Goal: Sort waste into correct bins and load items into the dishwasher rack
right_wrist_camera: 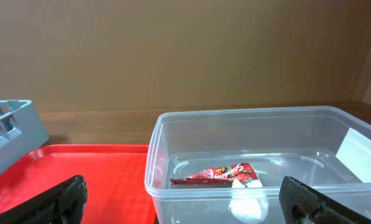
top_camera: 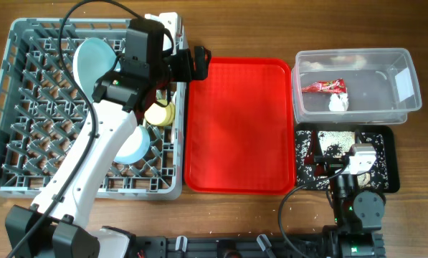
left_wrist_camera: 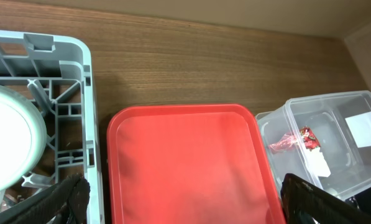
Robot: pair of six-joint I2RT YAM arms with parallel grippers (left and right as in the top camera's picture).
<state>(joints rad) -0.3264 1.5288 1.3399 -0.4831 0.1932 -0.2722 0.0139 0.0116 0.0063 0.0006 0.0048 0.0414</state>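
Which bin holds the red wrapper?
The clear plastic tub, with the wrapper beside the white tissue wad; the black tray shows only crumbs.

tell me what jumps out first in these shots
The bright red rectangular plastic tray at the centre of the overhead view grabs the eye first. To its left sits the large grey plastic dishwasher rack. At the right rear, the clear rectangular plastic tub holds a crinkled red-and-clear wrapper and a white tissue wad.

A brown wood-grain table (top_camera: 235, 218) runs back to a plain tan wall (right_wrist_camera: 185, 50) under soft, even light.
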